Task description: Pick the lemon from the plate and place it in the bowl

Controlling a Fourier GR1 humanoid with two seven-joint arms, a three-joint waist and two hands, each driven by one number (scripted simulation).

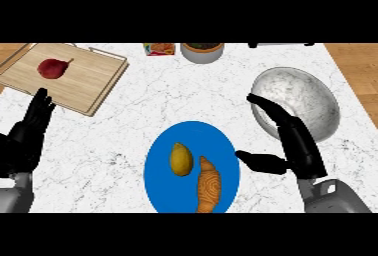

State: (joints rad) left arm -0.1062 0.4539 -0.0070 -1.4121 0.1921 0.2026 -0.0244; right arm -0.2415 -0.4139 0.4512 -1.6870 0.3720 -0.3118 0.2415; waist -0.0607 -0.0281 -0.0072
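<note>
Now my black right hand [297, 144] is spread, empty; small yellow lemon [181, 159] lies just beside brown croissant [209, 186], so I might snag both.

One head view looks steeply down on the table [148, 105]; both forearms enter from the lower edge.

White marble tabletop [170, 95], grey veins.
Plain round blue plate [166, 150], yellow oval lemon [181, 159], striped orange-brown croissant [209, 187]; grey-white mottled bowl [303, 100]; pale wooden cutting board [88, 75], red pear [52, 68].
</note>
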